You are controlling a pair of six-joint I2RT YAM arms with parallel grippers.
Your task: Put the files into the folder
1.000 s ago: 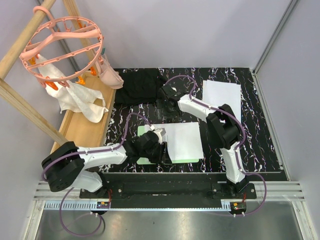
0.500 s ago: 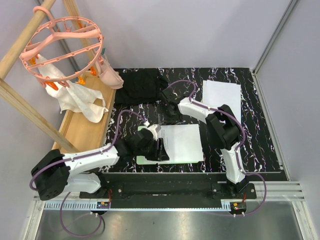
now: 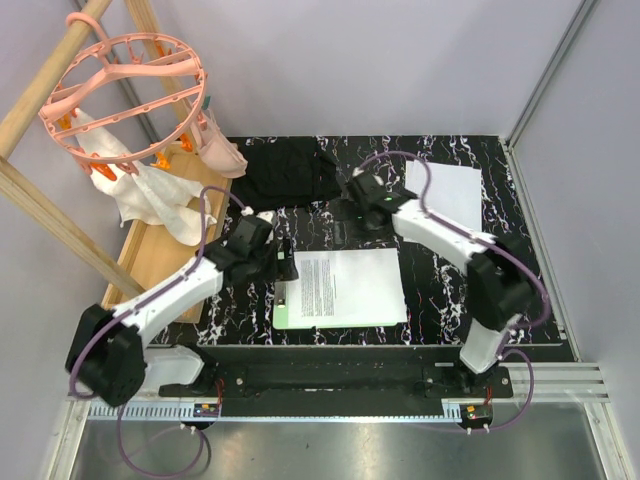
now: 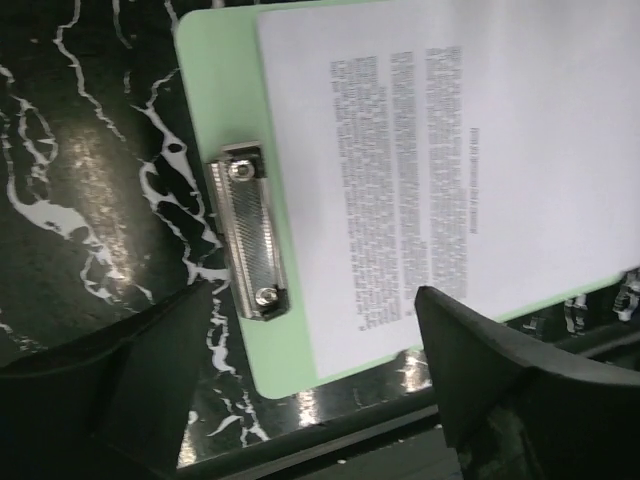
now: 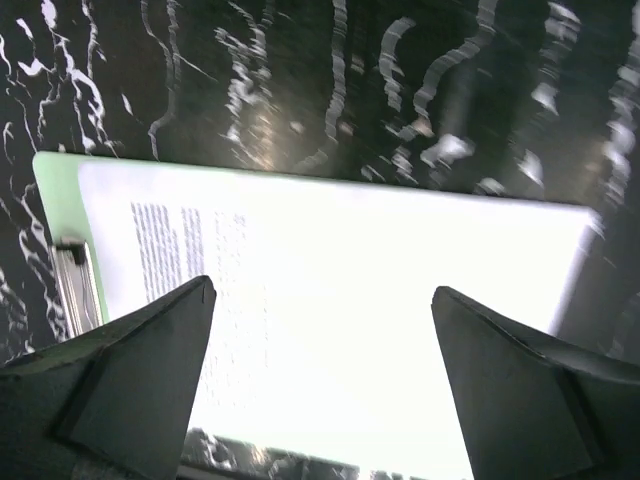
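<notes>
The folder, a light-green clipboard (image 3: 284,316), lies flat at the front middle of the table with its metal clip (image 4: 248,232) at the left short edge. A printed file sheet (image 3: 350,286) lies on it. The sheet's left edge runs along the clip, and I cannot tell whether it sits under it. A second, blank sheet (image 3: 446,188) lies at the back right. My left gripper (image 3: 279,261) is open and empty, raised just behind the clip end. My right gripper (image 3: 346,230) is open and empty, raised behind the folder's far edge. The right wrist view shows the sheet (image 5: 350,300) and the folder's green edge (image 5: 55,190).
A black fabric piece (image 3: 290,170) lies at the back middle. A wooden shelf (image 3: 165,255) with a white rag (image 3: 160,200) and a pink hanger ring (image 3: 125,95) stands at the left. The table's front edge runs just below the folder.
My left gripper has lifted off the clip end and moved back and left, uncovering the printed sheet. My right arm has swung to the right, with its gripper still behind the folder.
</notes>
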